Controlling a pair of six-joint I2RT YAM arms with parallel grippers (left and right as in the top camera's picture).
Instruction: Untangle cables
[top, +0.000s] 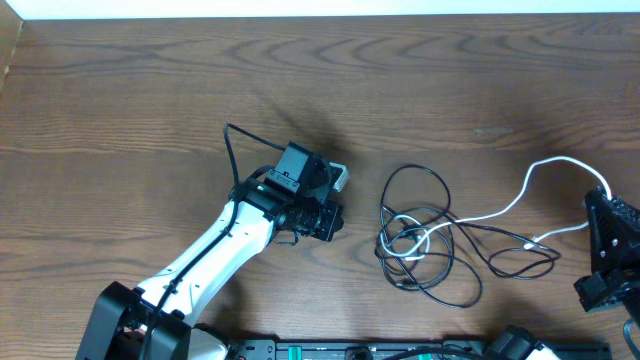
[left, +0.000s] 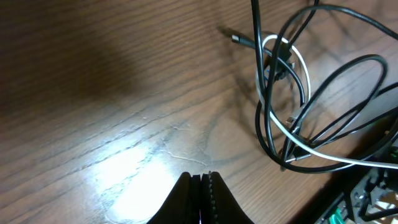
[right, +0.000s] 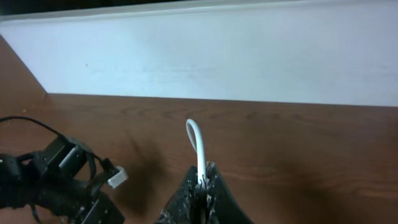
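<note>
Cables (top: 418, 238) tangled, white cable (right: 201, 158), end hanging from clamped right pincer (right: 202, 182)

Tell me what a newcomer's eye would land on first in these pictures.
The tangle of cables stands out first: thin black loops lying right of centre on the dark wooden table. A white cable runs out of it to the right gripper, which is shut on it at the right edge. The left gripper is shut on nothing, just left of the tangle.
</note>
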